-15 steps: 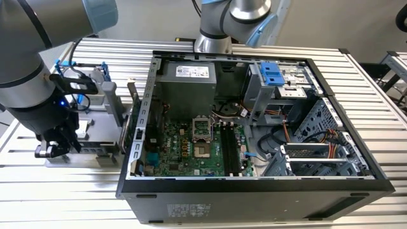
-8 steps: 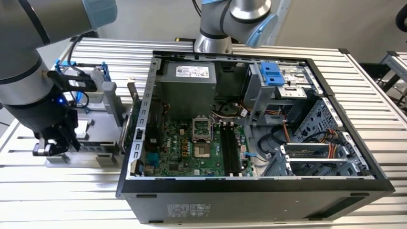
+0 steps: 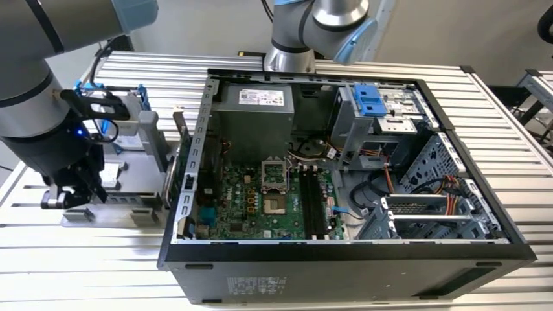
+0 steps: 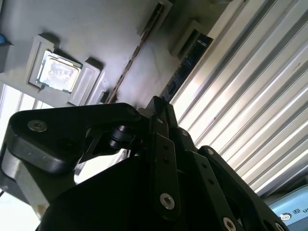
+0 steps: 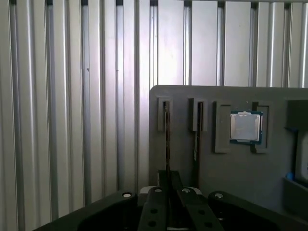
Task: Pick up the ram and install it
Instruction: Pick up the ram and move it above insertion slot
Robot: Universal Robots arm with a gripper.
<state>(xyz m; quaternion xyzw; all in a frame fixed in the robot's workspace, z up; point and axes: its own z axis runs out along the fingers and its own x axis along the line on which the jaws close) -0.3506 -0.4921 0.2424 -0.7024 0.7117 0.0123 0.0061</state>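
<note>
First wrist view: the claw point(image 5: 167, 177) sits almost shut over the thin upper edge of the ram point(image 5: 167, 137). It looks to be pinching it, though contact is hard to confirm. The ram stands on edge in a slot of the grey tray point(image 5: 182, 156). Its long axis points straight ahead of the claw, parallel to the table ribs point(image 5: 72, 96). A second stick point(image 5: 196, 132) stands just beside it.

Exterior view evenly bright; wrist views dim, glare on table point(image 4: 250, 96).

Ram point(image 5: 167, 139) end behind the hand point(image 5: 168, 177)
</note>
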